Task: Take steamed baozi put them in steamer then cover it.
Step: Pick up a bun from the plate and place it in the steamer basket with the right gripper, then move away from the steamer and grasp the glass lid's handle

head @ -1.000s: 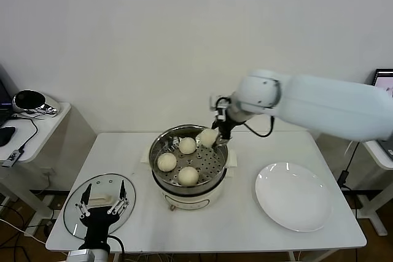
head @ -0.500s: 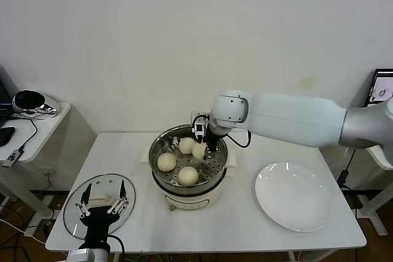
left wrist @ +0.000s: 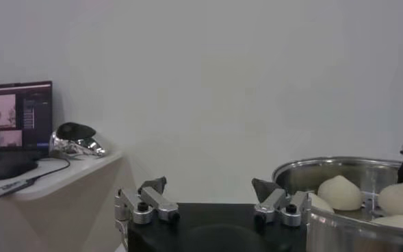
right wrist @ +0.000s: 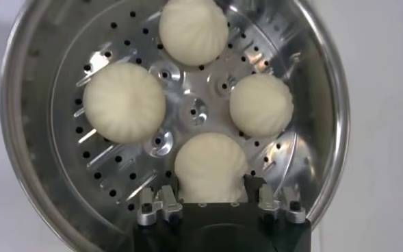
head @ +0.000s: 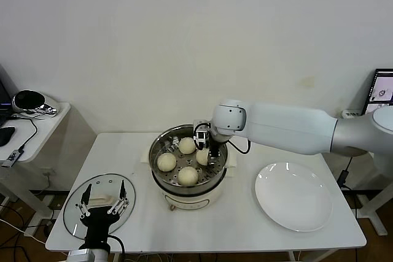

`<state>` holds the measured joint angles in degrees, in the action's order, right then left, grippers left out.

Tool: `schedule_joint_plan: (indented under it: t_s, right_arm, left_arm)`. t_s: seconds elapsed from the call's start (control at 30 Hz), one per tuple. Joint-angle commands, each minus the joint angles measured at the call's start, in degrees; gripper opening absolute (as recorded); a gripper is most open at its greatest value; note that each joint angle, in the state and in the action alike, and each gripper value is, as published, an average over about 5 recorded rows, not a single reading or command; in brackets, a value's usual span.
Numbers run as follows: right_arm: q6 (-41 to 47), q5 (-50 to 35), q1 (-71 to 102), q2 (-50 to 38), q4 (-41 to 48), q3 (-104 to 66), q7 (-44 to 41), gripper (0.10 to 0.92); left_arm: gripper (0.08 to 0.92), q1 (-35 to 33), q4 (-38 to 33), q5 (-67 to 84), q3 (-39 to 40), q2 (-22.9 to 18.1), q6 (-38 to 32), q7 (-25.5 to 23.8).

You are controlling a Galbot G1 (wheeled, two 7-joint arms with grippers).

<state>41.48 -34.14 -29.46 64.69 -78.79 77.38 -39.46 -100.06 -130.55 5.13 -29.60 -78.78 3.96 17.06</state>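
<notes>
The steel steamer (head: 161, 179) stands mid-table with four cream baozi on its perforated tray (right wrist: 196, 109). Three baozi (head: 186, 145) (head: 166, 162) (head: 188, 176) show plainly in the head view. The fourth baozi (right wrist: 210, 164) rests on the tray between the spread fingers of my right gripper (head: 207, 151) (right wrist: 211, 185), which is open and reaches down into the pot. The glass cover (head: 73, 210) lies flat at the table's front left corner. My left gripper (head: 102, 199) (left wrist: 213, 195) hovers open well above it, holding nothing.
A flat white plate (head: 293, 196) lies to the right of the steamer. A side table (head: 37, 124) with a shiny object and cables stands at the left. A wall rises close behind the table.
My right gripper carried the fourth baozi from above the far rim down into the steamer, set it on the tray and spread its fingers. The left arm stayed still.
</notes>
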Motion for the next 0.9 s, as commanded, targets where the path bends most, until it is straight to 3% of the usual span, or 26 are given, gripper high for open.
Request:
schedule_joint_plan:
  t_s: [0.03, 0.23, 0.43, 0.57, 0.73, 0.9]
  right_arm:
    - [0.1, -0.4, -1.4, -5.2, -3.6, -3.1, 0.9, 0.750]
    - [-2.2, -3.7, -0.9, -15.3, -13.2, -8.5, 6.9, 0.820]
    - [-14.3, -8.5, 7.5, -30.6, -25.3, -14.2, 27.8, 0.823]
    - [-25.3, -8.1, 22.0, -39.0, -29.9, -25.4, 37.0, 0.823]
    - [-35.7, -2.6, 52.1, -40.6, -31.2, -54.7, 43.1, 0.823]
    - [-36.7, 5.9, 82.8, -31.5, -30.5, -86.4, 42.6, 0.823]
  left_arm:
    - [0.823, 0.1, 0.0, 0.0, 0.0, 0.0, 0.1, 0.0]
    - [0.823, 0.3, 0.5, 0.2, -0.3, 0.0, 0.5, 0.3]
    - [0.823, 0.1, 0.9, 0.5, -0.8, 0.3, 0.5, 0.3]
    - [0.823, 0.2, 1.4, 0.3, -0.7, 0.2, 0.4, 0.2]
    - [0.823, 0.1, 3.1, -1.8, -1.0, 0.2, 0.0, 0.4]
    - [0.823, -0.7, 6.0, -9.8, -2.6, 0.9, 0.1, 1.0]
